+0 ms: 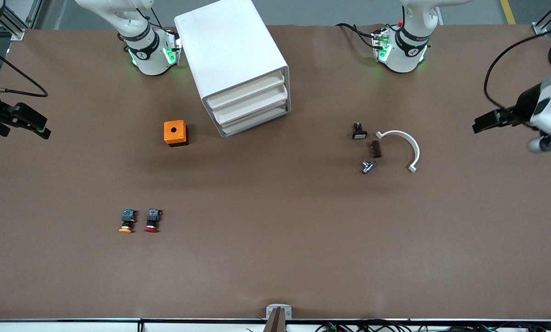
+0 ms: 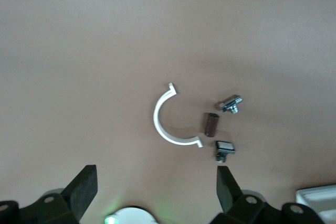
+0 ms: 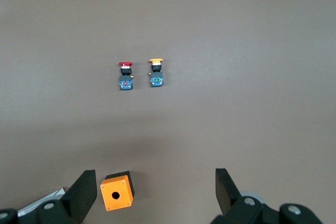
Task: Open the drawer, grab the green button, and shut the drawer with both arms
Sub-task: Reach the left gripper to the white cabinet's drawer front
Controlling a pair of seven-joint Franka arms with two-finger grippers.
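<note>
The white cabinet (image 1: 236, 60) stands near the robots' bases with its three drawers all shut. The drawer (image 1: 257, 121) is the lowest of them. The green-capped button is hidden. My left gripper (image 1: 480, 125) hangs high in the air at the left arm's end of the table. It is open and empty in the left wrist view (image 2: 156, 192), which looks down on small parts. My right gripper (image 1: 43, 131) hangs high at the right arm's end, open and empty (image 3: 155, 195). An orange box shows between its fingers (image 3: 84, 192).
An orange box with a hole (image 1: 175, 133) (image 3: 116, 192) sits beside the cabinet. A yellow-orange-capped button (image 1: 127, 221) (image 3: 156, 72) and a red-capped one (image 1: 152, 220) (image 3: 125, 75) lie nearer the front camera. A white arc (image 1: 407, 143) (image 2: 165, 124), a brown piece (image 1: 376, 149), a metal piece (image 1: 368, 166) and a small switch (image 1: 359, 132) lie toward the left arm's end.
</note>
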